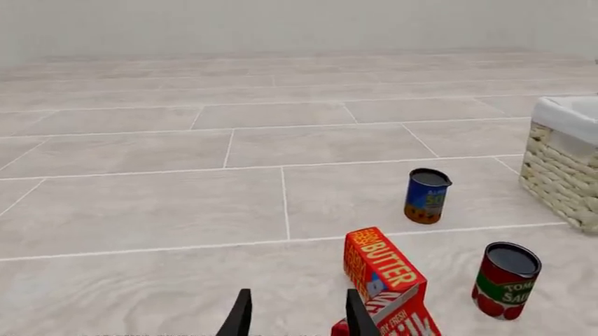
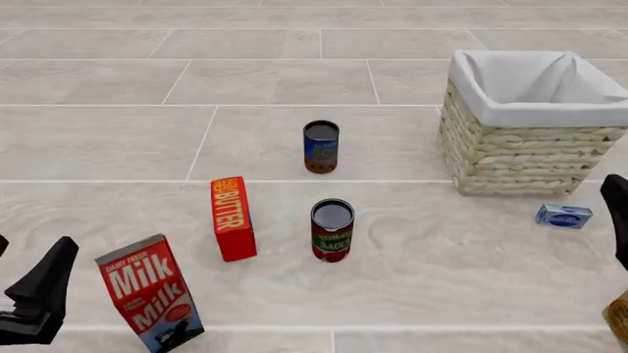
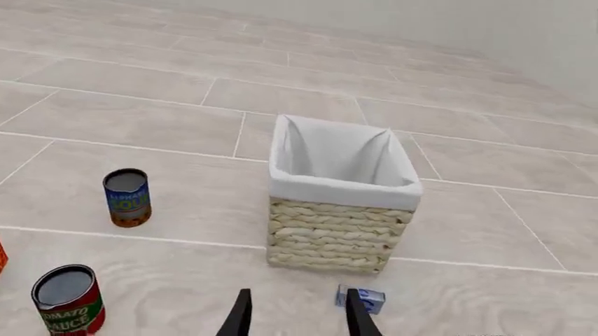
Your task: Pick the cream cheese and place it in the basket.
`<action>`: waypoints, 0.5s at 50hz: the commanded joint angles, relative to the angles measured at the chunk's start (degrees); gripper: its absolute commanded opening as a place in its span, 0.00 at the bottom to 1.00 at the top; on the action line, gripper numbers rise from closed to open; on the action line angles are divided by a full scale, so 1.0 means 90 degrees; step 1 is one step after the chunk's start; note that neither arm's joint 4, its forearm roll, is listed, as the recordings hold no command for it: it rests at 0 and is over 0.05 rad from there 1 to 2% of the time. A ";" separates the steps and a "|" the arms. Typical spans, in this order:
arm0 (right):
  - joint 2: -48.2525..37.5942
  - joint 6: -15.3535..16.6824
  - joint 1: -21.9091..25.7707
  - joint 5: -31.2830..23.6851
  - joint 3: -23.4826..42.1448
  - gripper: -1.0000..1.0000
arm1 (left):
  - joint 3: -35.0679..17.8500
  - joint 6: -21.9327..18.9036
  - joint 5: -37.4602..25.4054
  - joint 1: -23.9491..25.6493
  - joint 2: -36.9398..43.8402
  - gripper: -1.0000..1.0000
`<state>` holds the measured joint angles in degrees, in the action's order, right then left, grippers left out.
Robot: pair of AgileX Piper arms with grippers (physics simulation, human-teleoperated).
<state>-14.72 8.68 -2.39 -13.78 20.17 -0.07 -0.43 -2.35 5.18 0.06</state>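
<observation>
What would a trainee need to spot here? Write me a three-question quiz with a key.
1. True or false: the cream cheese lies inside the basket.
2. Which item stands nearest the butter box? A. blue can B. tomato sauce can C. basket
3. Fill in: the left gripper is ____.

Key: 1. False, it lies on the floor beside the basket. 2. B. 3. Open, holding nothing.

"BUTTER" on red box (image 2: pixel 232 218), "Milk" on carton (image 2: pixel 149 293), "TOMATO SAUCE" on can (image 2: pixel 332 231)
</observation>
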 commanded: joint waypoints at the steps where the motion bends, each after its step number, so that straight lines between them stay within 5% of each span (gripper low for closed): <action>1: -0.0951 0.0622 -0.0105 -0.0330 0.0562 1.00 | 0.0007 0.0009 -0.0086 0.0093 0.0006 1.00; 9: -0.1677 0.1067 -0.0223 -0.0731 0.1139 1.00 | 0.0007 0.0039 -0.0108 0.0130 0.0022 1.00; 25: -0.3117 0.1896 -0.0560 -0.0084 0.1109 1.00 | 0.0002 0.0106 -0.0146 0.0131 0.0054 1.00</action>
<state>-35.17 20.85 -5.71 -16.59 29.36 -0.02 0.12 -3.57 6.35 0.30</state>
